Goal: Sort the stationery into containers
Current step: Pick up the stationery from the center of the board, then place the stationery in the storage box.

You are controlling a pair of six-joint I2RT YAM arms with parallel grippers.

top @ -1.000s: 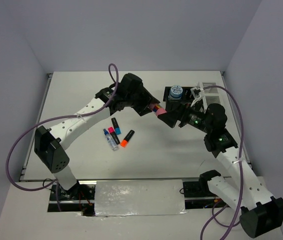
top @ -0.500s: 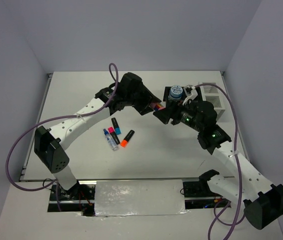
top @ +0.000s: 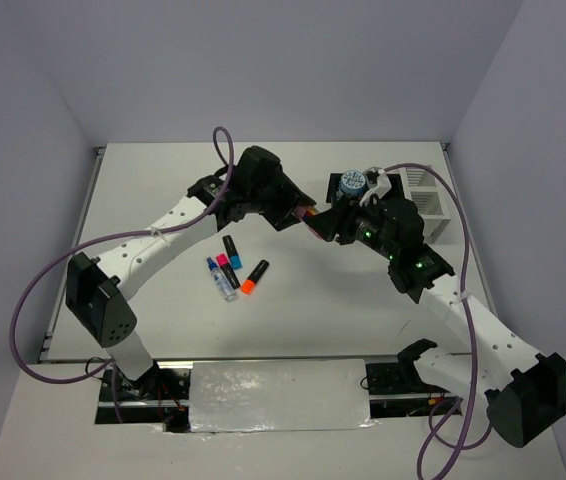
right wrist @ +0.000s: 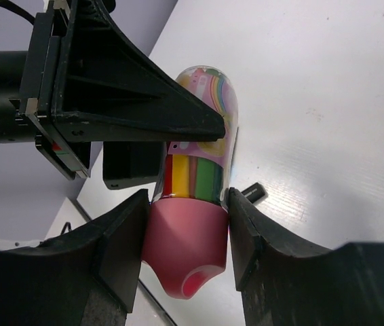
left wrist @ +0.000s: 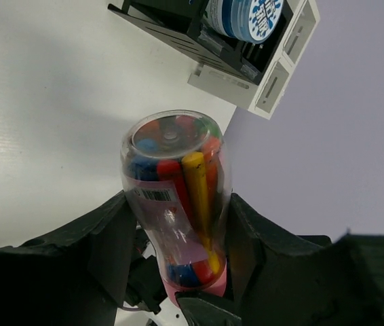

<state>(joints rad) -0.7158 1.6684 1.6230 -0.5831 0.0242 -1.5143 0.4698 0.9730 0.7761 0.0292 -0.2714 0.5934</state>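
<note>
left hand (left wrist: pixel 177 217): clamps tube (left wrist: pixel 178 170) at clear end | right hand (right wrist: pixel 186 224): clamps its pink cap (right wrist: pixel 185 251) | tube long axis: runs hand to hand, cap end pointing toward right hand

lighting: bright, even, diffuse, from overhead. shadows: soft and faint on the white table (top: pixel 313 320). glare: small highlights on the clear tube (left wrist: pixel 173 178); dull sheen on the silver strip (top: pixel 278 395). focus: overhead view crisp; wrist views sharp, dark near edges underexposed.

L arm (top: pixel 163 236), R arm (top: pixel 450 302) meet at tube (top: pixel 309 214) nr organiser (top: pixel 334 186); markers (top: pixel 231 248) loose.
</note>
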